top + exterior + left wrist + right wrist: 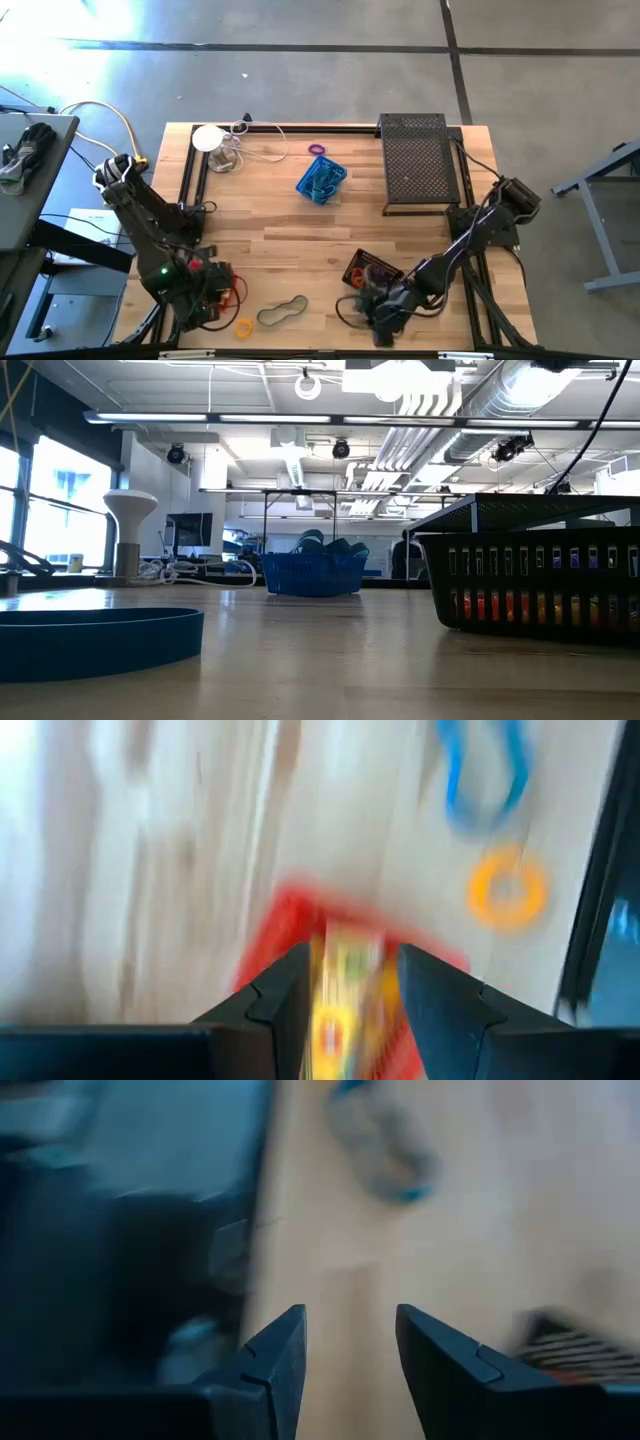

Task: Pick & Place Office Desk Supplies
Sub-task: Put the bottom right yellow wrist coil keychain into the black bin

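Observation:
My left gripper (pixel 213 292) hangs over a small red basket (pixel 290 925) at the table's near left. Its fingers stand apart, and a yellow item (pixel 350 985) shows in the gap above the basket. I cannot tell whether they touch it. An orange ring (pixel 243 325) and a grey-blue band loop (pixel 282 313) lie flat on the wood to its right. My right gripper (pixel 378 318) is open with nothing between its fingers, just on the near side of a small black basket (pixel 368 270). A blue basket (pixel 321 180) stands mid-table, with a purple ring (pixel 318 149) beyond it.
A large flat black mesh tray (pixel 420 160) fills the far right. A white round disc (pixel 209 138) with cables stands at the far left. Bare wood lies between the blue basket and the near items. The near edge is close behind both grippers.

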Controlling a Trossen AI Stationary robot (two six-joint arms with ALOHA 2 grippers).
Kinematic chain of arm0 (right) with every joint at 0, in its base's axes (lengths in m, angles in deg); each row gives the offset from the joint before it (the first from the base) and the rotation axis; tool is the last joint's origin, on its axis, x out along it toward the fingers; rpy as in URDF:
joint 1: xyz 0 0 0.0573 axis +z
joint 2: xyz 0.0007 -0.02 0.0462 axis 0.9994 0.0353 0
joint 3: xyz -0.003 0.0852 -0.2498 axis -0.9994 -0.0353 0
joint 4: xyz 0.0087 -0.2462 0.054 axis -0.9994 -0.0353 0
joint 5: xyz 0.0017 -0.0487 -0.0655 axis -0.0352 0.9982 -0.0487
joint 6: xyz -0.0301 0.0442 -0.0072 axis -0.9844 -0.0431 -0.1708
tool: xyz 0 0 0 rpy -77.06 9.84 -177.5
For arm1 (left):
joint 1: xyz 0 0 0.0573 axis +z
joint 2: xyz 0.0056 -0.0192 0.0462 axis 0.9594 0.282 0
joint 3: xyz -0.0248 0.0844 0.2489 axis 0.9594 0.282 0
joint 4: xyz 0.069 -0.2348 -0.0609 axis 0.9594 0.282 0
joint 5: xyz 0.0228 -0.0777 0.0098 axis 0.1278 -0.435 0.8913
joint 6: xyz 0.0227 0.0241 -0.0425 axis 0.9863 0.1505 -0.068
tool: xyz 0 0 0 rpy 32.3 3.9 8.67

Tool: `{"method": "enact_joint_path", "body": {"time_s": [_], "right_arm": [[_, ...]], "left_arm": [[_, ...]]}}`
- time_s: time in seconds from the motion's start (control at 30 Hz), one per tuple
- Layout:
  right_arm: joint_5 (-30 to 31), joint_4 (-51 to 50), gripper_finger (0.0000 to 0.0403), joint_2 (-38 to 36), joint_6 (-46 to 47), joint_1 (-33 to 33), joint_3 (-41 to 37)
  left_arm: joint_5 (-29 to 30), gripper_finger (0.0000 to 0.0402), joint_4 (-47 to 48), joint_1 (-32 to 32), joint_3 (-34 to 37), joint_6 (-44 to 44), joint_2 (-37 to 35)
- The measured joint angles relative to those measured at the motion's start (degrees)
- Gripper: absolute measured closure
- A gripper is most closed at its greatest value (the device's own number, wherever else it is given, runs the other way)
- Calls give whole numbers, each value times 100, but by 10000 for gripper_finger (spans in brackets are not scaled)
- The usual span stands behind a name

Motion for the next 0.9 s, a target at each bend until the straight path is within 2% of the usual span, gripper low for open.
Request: {"method": "enact_joint_path", "body": {"time_s": [0.07,0.13,0.3,0.5,0.63,0.9], "right_arm": [[-660,168,259,0,161,90,1],[-1039,222,259,0,349,191,2],[-897,217,259,0,1126,518,2],[-211,159,259,204,1286,899,0],[305,188,259,376,1680,921,2],[287,-221,259,674,1082,983,0]], "left_arm": [[726,259,-326,43,-2,359,-5],[1294,259,-632,77,-2,774,4],[2030,259,-1271,227,-2,1699,6],[2463,259,-1920,375,-2,2211,10],[2484,259,-2174,414,-2,2412,12],[2479,259,-2200,411,-2,2416,14]]}}
